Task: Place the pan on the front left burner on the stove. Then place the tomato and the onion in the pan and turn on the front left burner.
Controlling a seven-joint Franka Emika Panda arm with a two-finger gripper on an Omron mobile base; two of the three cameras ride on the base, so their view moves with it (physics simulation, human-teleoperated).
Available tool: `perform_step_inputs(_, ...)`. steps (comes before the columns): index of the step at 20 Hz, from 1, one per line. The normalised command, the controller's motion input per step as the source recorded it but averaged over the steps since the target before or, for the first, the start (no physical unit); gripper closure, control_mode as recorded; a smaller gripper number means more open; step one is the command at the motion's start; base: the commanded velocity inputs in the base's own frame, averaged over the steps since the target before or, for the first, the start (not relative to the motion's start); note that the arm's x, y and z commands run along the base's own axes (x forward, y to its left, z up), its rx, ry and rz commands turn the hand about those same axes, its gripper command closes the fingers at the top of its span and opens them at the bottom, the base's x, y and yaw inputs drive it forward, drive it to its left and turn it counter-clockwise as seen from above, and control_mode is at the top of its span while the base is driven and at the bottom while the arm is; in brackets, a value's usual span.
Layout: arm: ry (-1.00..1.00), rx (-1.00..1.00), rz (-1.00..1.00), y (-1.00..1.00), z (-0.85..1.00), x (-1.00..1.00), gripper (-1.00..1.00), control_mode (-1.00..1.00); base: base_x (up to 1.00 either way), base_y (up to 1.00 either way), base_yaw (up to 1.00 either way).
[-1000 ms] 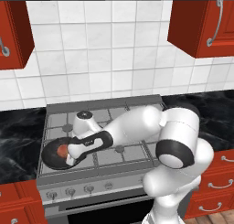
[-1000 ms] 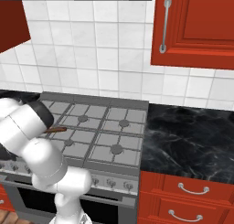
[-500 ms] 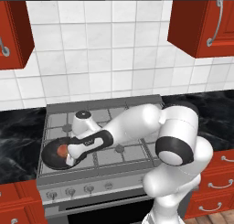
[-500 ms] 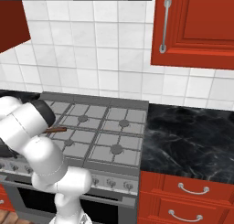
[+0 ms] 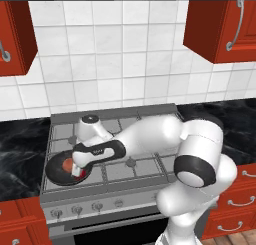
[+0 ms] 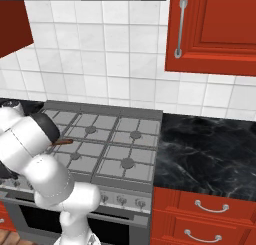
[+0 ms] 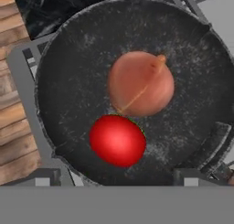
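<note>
Left base view: pan [image 5: 62, 170] sits lower left of frame on the stove [image 5: 145, 165], over the front left burner spot, so the placing step looks done. Arm reaches in from lower right, with the claw [image 5: 79, 170] hanging right over the pan. Something orange-red sits in the pan under the hand; too small here to split into two items. Knob row runs along the stove's front panel, below the pan. My read: the knob is what's left.

Right base view: arm bulk fills the left edge and blocks the pan body. Only the reddish-brown pan handle [image 6: 62, 141] pokes out, pointing toward frame centre over the grates, so it stays reachable and off the flame zone. Black marbled bench [image 6: 205, 149] sits right of the stove, red cabinets above and below, white tile wall behind.

Hand view: camera looks straight down into the pan. Onion [image 7: 140, 83] sits mid-frame and tomato [image 7: 118, 140] just below-left of it. They are touching, both well inside the rim, neither near the edge. Claw is released: finger tips [image 7: 45, 177] stand wide apart at the bottom of frame, nothing between them, clear of both items. Both food items are in, so the hand is free to go for the knob. Grey grate bars and wood floor show past the pan rim at frame left.
</note>
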Motion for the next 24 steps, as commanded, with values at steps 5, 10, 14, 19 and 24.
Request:
perform_step_inputs(5,0.0,0.02,0.0,0.0,0.58,0.0,-1.0,-1.0,0.0,0.0,0.0)
perform_step_inputs(10,0.0,0.0,-0.01,0.0,0.51,-0.09,-1.0,-1.0,0.0,0.0,0.0)
perform_step_inputs(14,-0.02,0.01,-0.11,-0.08,0.11,-0.49,-1.0,-1.0,0.0,0.0,0.0)
perform_step_inputs(19,-0.14,0.11,-0.06,-0.4,0.0,-0.78,-1.0,-1.0,0.0,0.0,0.0)
perform_step_inputs(24,-0.14,0.13,-0.1,-0.24,0.12,-0.73,-1.0,-1.0,0.0,0.0,0.0)
